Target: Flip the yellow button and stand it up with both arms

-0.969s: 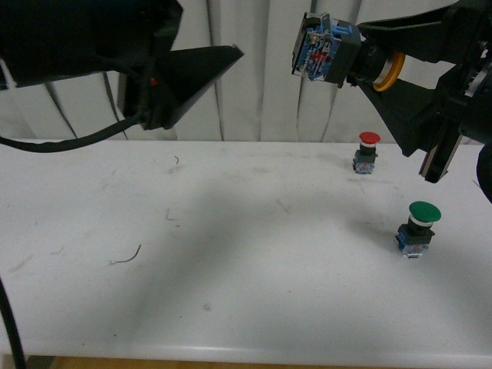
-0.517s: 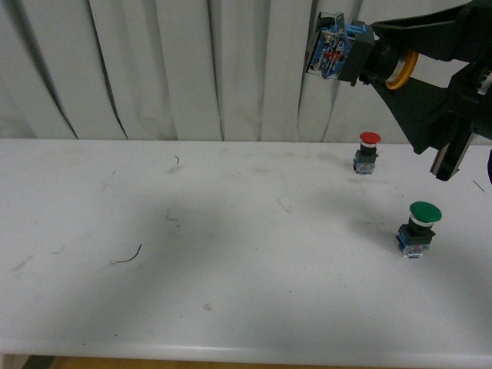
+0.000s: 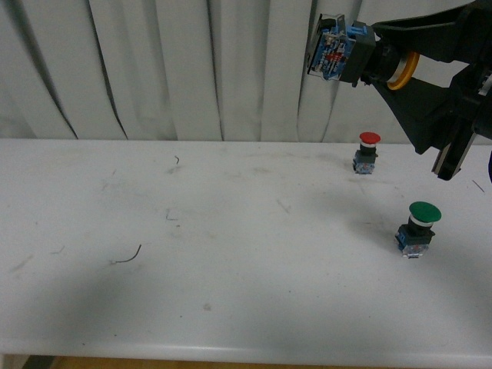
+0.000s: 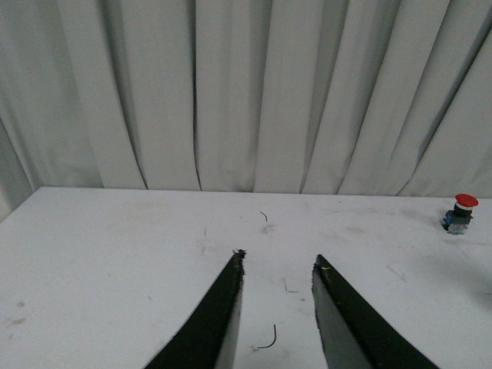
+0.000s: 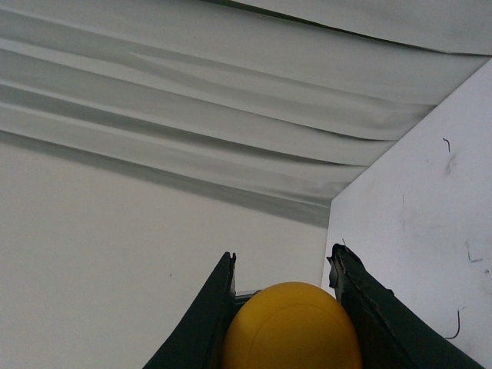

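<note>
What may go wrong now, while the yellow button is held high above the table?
1. The right gripper holds the yellow button sideways, high over the table; a slip would likely mean a long fall.
2. The red button and green button stand on that arm's side, so lowering may knock them.
3. The left gripper is closing and absent from the front view, so a handover seems far off.

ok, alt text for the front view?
The right gripper holds the yellow button sideways in the air, contact block pointing left. Below it, a red button and a green button stand upright on the white table, with a pale curtain behind.
</note>
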Controlling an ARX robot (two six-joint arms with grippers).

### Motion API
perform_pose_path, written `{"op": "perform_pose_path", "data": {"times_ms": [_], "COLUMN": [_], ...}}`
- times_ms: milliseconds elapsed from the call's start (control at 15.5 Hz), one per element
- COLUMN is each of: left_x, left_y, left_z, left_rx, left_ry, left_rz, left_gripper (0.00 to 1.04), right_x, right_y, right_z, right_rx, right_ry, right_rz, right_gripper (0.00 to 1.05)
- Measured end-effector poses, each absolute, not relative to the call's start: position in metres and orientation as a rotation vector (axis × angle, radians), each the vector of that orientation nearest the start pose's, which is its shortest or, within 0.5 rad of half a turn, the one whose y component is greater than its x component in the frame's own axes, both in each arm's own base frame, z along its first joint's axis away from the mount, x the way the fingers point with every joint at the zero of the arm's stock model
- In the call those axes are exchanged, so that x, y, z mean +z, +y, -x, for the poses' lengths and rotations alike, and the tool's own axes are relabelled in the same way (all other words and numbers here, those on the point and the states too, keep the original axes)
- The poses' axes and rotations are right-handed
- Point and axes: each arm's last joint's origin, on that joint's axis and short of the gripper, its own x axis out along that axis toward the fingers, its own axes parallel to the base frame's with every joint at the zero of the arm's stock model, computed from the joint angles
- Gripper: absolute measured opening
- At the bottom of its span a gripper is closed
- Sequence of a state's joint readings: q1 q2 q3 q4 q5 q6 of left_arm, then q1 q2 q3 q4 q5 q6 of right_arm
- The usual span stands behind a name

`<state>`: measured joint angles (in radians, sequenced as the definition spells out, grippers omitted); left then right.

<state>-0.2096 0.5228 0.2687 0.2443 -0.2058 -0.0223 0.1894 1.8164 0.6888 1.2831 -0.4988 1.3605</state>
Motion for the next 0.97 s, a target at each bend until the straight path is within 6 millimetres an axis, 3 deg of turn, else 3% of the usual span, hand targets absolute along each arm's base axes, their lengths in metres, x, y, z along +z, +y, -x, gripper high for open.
{"op": "perform_pose_path", "data": {"times_ms": [129,194,452,969], "left_x": [0.220,0.212,0.195,0.176], "left_y": [-0.016,-0.014,0.002,0.000], "left_z": [-0.131,-0.129,-0.120,-0.109], "left_rx": [0.006,0.007,0.028,-0.001], "left_ry": [-0.010,0.000,-0.003,0.001], "left_rz": [0.020,0.015,0.015,0.015], "left_gripper": [0.07,0.02,0.02,0.02], "right_x": [0.178,0.178,0.179,0.180], "right_y": [0.077,0.077,0.080,0.088], "right_z": [-0.327,-0.327,-0.326,-0.325], "right_rx": [0.680,0.680,0.692,0.722], "right_ry": [0.333,0.333,0.336,0.340], "right_rz": [-1.276,-1.275,-1.262,-1.237], "right_gripper": [0.35,0.35,0.35,0.35]}}
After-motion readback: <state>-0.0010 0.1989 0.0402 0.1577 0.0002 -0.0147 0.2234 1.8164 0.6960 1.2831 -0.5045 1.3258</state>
